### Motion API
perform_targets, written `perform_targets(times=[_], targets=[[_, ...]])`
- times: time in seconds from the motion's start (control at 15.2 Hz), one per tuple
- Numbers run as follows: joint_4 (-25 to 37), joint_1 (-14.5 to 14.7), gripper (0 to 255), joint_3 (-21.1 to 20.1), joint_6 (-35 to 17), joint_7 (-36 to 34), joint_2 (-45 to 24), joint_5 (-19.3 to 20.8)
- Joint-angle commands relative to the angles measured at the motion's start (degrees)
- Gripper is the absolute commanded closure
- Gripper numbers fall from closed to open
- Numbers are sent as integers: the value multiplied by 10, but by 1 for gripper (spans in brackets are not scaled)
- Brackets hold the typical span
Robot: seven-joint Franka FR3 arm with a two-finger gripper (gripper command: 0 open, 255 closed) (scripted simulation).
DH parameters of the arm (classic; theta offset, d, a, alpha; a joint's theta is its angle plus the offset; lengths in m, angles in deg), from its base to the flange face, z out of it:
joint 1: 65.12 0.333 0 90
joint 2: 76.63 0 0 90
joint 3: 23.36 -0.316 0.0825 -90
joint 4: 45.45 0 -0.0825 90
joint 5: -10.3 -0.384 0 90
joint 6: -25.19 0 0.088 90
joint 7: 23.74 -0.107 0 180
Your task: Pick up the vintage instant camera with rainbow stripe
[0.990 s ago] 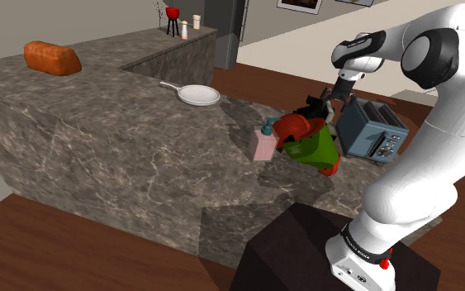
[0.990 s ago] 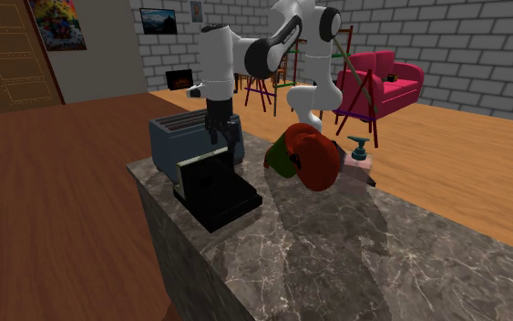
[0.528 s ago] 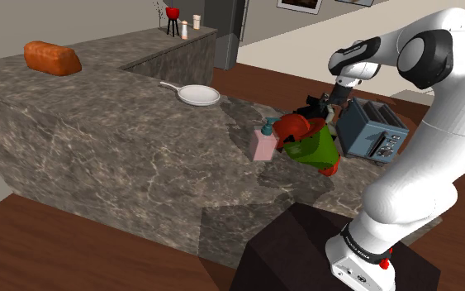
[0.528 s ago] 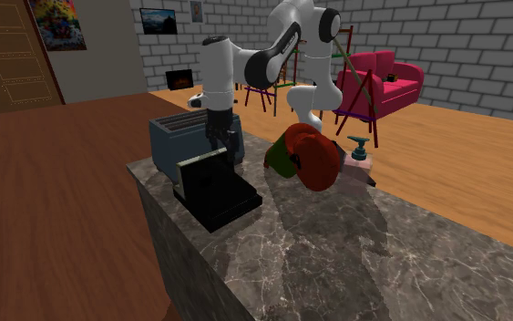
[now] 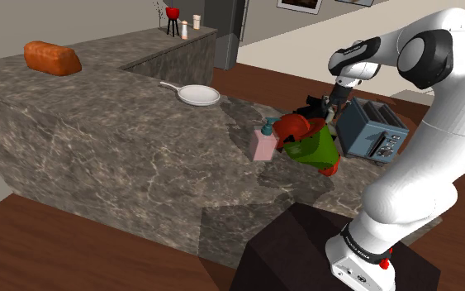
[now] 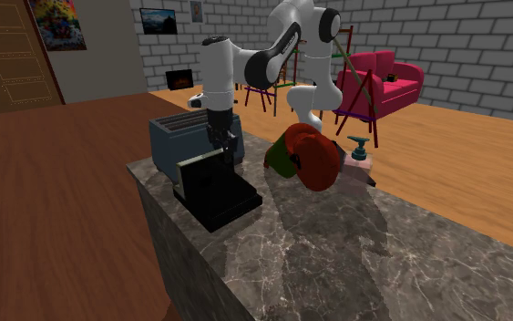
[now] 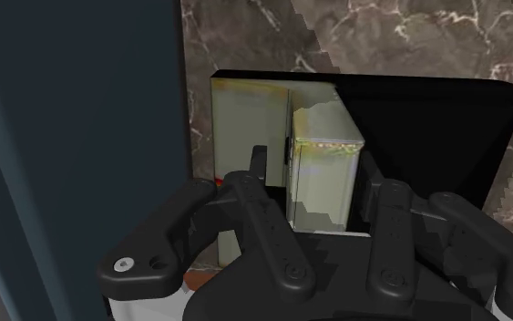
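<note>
Beside the toaster (image 6: 168,141) at the desk (image 6: 354,255) edge, the camera (image 6: 216,189) sits unlifted. The gripper (image 7: 327,178) hangs low over it, fingers (image 7: 265,228) apart, flanking its pale upright part. Closing and lifting apparently remain.

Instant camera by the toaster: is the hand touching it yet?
Cannot tell. In the wrist view the hand brackets the pale upright block of the camera, but neither contact nor a gap shows plainly.

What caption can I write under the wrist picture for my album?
The end effector at the instant camera, right beside the blue toaster.
</note>
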Motion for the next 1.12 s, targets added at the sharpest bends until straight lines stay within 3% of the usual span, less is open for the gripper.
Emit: perform_targets(times=[0.0,1.06], targets=[[0,0,255,0,0,0,0,0],[80,3,255,2,108,-10,30,16]])
